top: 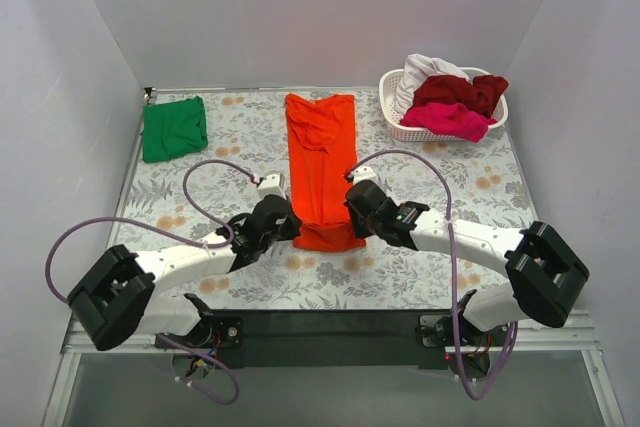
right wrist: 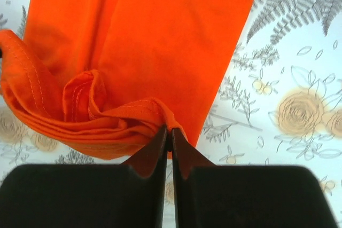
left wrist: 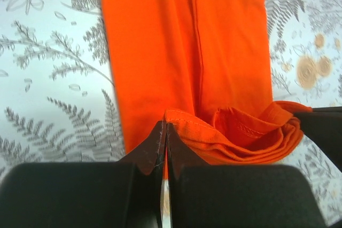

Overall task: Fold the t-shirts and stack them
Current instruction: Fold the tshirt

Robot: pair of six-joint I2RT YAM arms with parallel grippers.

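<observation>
The bright orange-red cloth t-shirt (top: 320, 162) lies on the floral bench (top: 440, 182), long axis pointing away from the arms. The left claw (left wrist: 164, 132) and right claw (right wrist: 169, 134), both pressed together, pinch its near hem corners. The white plastic lattice basket (top: 398, 125), far right, holds white, dark red and magenta shirts (top: 460, 93); a folded green t-shirt (top: 174, 129) lies far left.

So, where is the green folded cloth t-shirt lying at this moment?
In the top external view, the green folded cloth t-shirt lies at the far left corner of the table, left of the long bright orange-red shirt and apart from it.
</observation>
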